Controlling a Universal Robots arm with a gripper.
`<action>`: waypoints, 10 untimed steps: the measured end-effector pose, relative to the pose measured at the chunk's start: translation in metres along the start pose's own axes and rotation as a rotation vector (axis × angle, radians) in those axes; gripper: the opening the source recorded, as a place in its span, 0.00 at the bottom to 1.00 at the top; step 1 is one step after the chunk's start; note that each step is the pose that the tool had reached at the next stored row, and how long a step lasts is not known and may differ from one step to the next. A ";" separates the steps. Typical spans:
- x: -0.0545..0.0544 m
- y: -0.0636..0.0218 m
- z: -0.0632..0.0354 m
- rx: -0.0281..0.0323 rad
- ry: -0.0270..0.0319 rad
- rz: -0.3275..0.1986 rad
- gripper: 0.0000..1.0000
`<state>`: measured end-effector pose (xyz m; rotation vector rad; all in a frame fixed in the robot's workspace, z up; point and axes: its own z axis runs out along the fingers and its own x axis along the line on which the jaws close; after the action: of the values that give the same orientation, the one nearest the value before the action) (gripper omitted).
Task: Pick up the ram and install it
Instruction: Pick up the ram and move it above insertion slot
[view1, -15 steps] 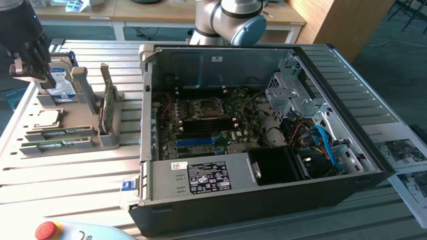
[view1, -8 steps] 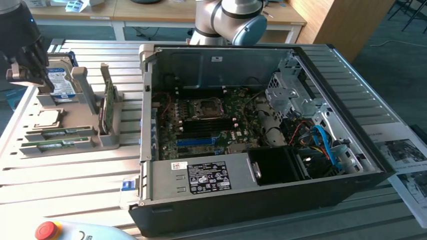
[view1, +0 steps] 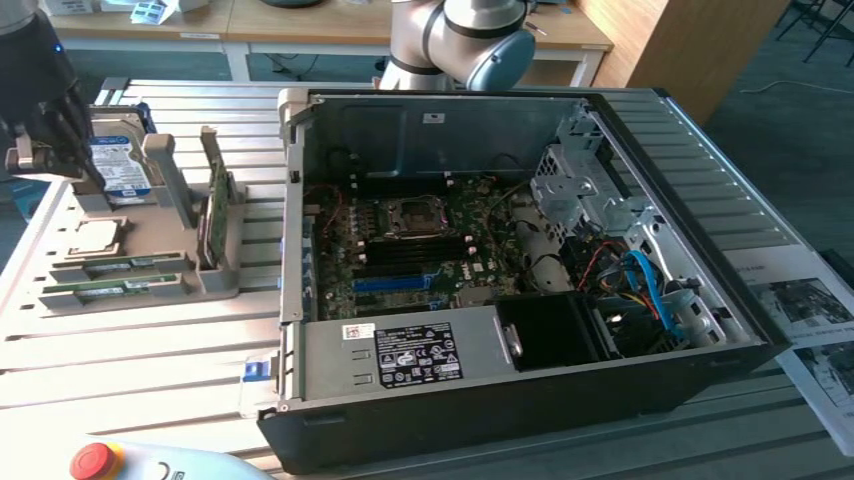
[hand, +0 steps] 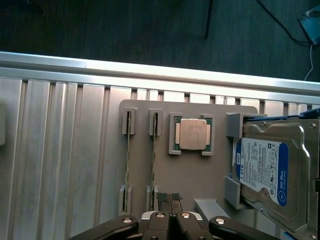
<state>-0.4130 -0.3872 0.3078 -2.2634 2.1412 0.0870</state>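
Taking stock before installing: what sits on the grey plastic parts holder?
Two thin green ram sticks in slots, a square silver processor chip, a blue-labelled silver hard drive, an upright green card. The black pincer hides one holder edge.

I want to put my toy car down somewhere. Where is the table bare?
The bare slatted table lies between the grey holder, the computer case and the red button. The holder is crowded with the ram sticks, a chip, a hard drive and a card. The case is packed too.
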 end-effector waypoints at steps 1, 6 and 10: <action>0.001 0.0001 -0.0001 0.0000 0.0000 0.000 0.11; 0.009 0.0005 -0.0005 0.0000 0.0000 0.000 0.11; 0.015 0.0008 -0.0009 -0.0001 0.0000 0.000 0.11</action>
<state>-0.4130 -0.4019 0.3078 -2.2634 2.1413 0.0871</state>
